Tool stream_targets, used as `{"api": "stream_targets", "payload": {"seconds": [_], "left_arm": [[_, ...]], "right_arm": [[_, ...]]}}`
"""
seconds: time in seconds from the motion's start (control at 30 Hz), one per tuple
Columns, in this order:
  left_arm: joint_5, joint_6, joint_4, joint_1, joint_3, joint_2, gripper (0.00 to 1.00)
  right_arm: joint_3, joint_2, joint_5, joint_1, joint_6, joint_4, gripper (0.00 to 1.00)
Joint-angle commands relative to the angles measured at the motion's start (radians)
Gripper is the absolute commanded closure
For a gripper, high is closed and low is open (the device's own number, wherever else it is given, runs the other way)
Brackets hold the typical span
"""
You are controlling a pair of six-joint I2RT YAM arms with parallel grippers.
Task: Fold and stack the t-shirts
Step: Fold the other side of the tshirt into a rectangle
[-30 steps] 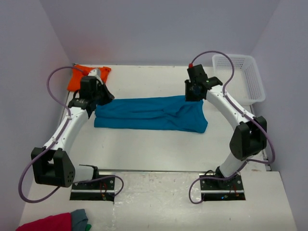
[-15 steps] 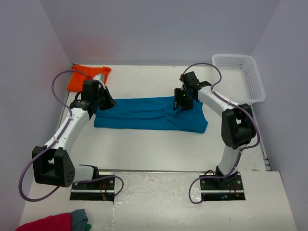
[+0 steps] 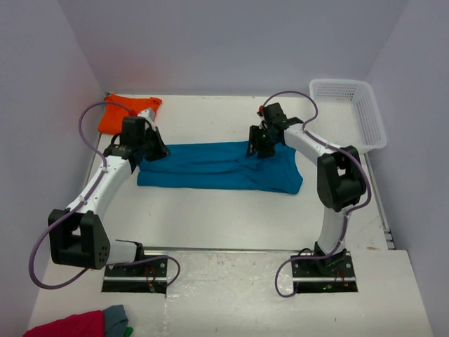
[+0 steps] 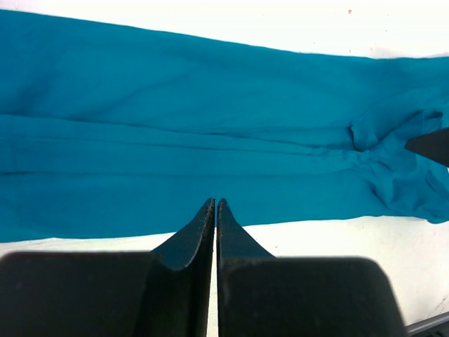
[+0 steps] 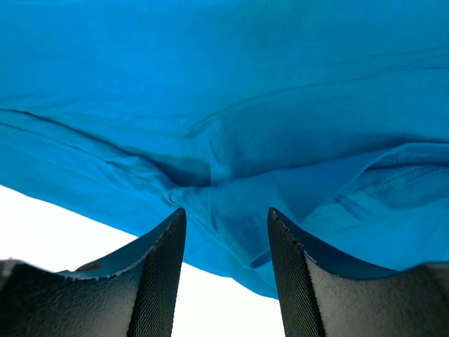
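Top external view: a teal tee point(image 3: 221, 166), folded into a long band, lies across the middle of the surface point(image 3: 231, 217), its long axis running left to right between the two arms. The left pincer point(image 3: 158, 149), fingers pressed together, sits at the band's left end near the far corner. The left wrist view shows the tips at the cloth's edge, with the band stretching away from them (whether any fabric is pinched there cannot be told). The right pincer point(image 3: 254, 148), fingers apart, is a little above the band's wrinkled part, right of the middle. The right wrist view shows a wrinkled fold of teal between the two fingers, not clamped. Each arm is nearer its own end of the band, so the next fold, judged from this lie, would likely carry one short end over toward the other along that axis. An orange tee point(image 3: 119, 114) lies in the far left corner, behind the left arm and apart from the teal one; stacking is not yet done.
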Motion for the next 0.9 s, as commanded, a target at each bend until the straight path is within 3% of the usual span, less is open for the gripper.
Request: {"api": "stream_targets", "payload": {"seconds": [0.0, 0.43, 0.87], "left_arm": [[0.008, 0.041, -0.005, -0.005, 0.044, 0.006, 0.98], [0.027, 0.043, 0.012, -0.005, 0.015, 0.026, 0.98], [0.028, 0.052, 0.013, -0.005, 0.009, 0.029, 0.97]], "right_arm": [[-0.034, -0.045, 0.033, 0.008, 0.020, 0.039, 0.49], [-0.160, -0.150, 0.113, 0.009, 0.037, 0.071, 0.49], [-0.158, -0.102, 0.033, 0.027, 0.055, 0.116, 0.53]]}}
